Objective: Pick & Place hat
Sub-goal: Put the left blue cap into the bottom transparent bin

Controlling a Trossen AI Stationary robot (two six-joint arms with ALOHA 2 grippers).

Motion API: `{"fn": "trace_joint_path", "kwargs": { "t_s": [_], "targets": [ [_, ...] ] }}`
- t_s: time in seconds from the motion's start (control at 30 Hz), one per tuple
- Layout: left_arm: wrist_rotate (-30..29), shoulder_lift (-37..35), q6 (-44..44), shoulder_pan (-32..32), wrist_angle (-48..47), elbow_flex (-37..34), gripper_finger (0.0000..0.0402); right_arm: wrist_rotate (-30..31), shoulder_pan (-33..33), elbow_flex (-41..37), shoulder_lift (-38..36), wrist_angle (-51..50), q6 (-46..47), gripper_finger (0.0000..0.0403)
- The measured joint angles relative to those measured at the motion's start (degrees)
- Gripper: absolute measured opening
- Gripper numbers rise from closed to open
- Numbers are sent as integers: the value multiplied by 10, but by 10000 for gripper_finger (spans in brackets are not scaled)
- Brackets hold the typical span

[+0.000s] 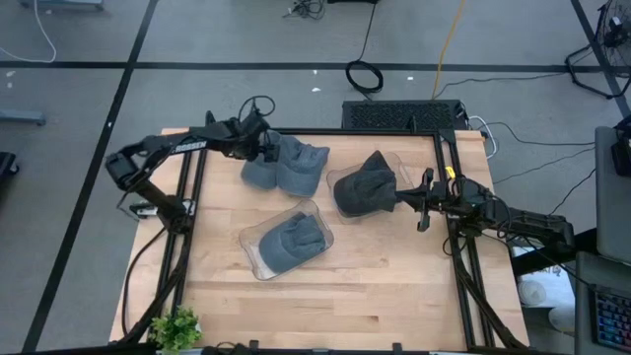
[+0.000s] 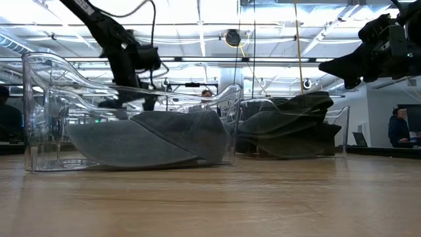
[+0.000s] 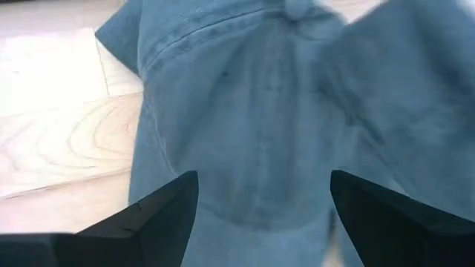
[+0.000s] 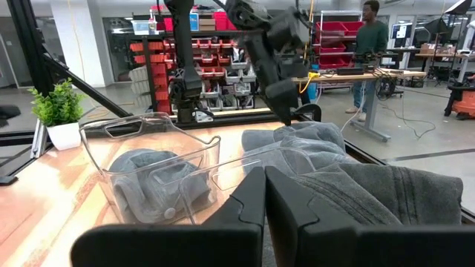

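Two blue-grey hats (image 1: 286, 166) lie side by side on the wooden table at its far middle. My left gripper (image 1: 268, 146) is open over their left end. In the left wrist view (image 3: 263, 215) its fingers stand on either side of one hat's crown (image 3: 274, 111). A dark grey hat (image 1: 363, 189) sits in a clear container (image 1: 340, 177) right of centre. Another grey hat (image 1: 291, 242) lies in a second clear container (image 1: 258, 247) nearer the front. My right gripper (image 1: 419, 202) is shut and empty, just right of the dark hat's container (image 4: 223, 174). My left gripper stands open over the hat's crown (image 3: 260, 170), coming slanting down from the table's left side. I cannot tell whether its fingers (image 3: 163, 215) touch the cloth.
Black frame rails (image 1: 192, 197) run along the table's left and right sides. A small potted plant (image 1: 175, 327) stands at the front left corner. Bare wood (image 1: 375, 286) lies toward the front right. A person (image 4: 371, 37) stands in the room beyond the table.
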Motion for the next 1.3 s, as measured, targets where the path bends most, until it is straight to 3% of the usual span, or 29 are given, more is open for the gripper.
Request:
{"fn": "trace_joint_path", "kwargs": {
  "t_s": [0.33, 0.57, 0.87, 1.03, 1.3],
  "targets": [
    [8, 98, 14, 27, -16, 65, 312, 0, 0, 0, 0, 0, 0, 0],
    [-25, 148, 58, 26, -127, 151, 312, 0, 0, 0, 0, 0, 0, 0],
    [-4, 208, 90, 27, -143, 169, 293, 0, 0, 0, 0, 0, 0, 0],
    [5, 206, 96, 27, -149, 169, 221, 0, 0, 0, 0, 0, 0, 0],
    [11, 170, 97, 27, -167, 168, 19, 0, 0, 0, 0, 0, 0, 0]
  ]
}}
